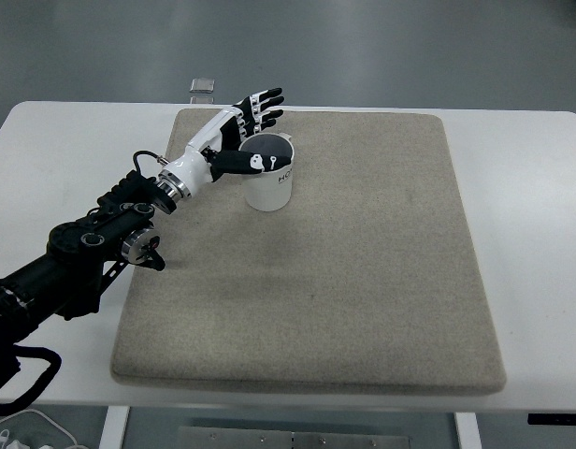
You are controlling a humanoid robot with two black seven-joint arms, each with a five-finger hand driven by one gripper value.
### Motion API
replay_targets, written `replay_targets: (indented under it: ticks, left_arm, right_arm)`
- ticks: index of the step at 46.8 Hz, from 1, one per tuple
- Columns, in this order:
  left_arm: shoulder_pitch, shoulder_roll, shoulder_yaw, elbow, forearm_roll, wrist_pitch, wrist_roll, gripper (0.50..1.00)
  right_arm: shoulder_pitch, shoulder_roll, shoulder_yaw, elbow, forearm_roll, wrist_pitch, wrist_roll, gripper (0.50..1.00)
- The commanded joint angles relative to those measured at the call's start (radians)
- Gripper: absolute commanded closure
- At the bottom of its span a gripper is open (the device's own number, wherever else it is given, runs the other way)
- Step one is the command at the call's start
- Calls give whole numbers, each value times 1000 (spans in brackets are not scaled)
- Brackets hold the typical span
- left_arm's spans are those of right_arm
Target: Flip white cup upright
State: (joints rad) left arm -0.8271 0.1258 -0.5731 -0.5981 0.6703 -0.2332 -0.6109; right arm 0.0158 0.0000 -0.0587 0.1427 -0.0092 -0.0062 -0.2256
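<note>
the left hand (239, 131) reaches in from the lower left on a black jointed arm (92, 245) with a white forearm shell. its fingers (266, 106) are stretched out and spread past the far rim of the white cup (269, 174), while the thumb lies across the cup's open mouth. the hand looks released rather than clenched around the cup; whether the thumb actually presses on the rim cannot be told from this steep angle.

the white cup stands upright with its dark inside facing up, in the far left part of a beige mat (344, 281). some dark print shows on its side, cut off by the curve and too small to read. the near side of the rim is partly covered by the thumb.

the arm's lower part runs out of the picture at the left edge, with black cabling (26, 374) looping beside it. the right hand does not show.

the mat is square-ish with rounded corners and covers most of a white counter (531, 234). just beyond the counter's far edge sits a small grey object (204, 87), hard to make out. the floor (381, 47) behind is plain grey. under the near edge a metal frame part (297, 438) and a white cable (26, 436) show, both cut off.
</note>
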Motion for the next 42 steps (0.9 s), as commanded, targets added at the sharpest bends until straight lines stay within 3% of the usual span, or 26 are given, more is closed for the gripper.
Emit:
replay_targets:
  ticks: [1, 23, 34, 42]
  left_arm:
    - [-3, 3, -5, -14, 0, 0, 0, 506]
    - [-50, 8, -117, -42, -92, -5, 0, 504]
    - [-115, 9, -116, 12, -320, 9, 0, 506]
    - [-136, 9, -117, 47, -350, 48, 0, 506]
  right_arm:
    - [1, 0, -1, 0, 0, 0, 0, 570]
    - [1, 0, -1, 0, 0, 0, 0, 570]
    - [0, 0, -1, 0, 0, 0, -1, 570]
    - [1, 0, 0, 0, 0, 0, 0, 570]
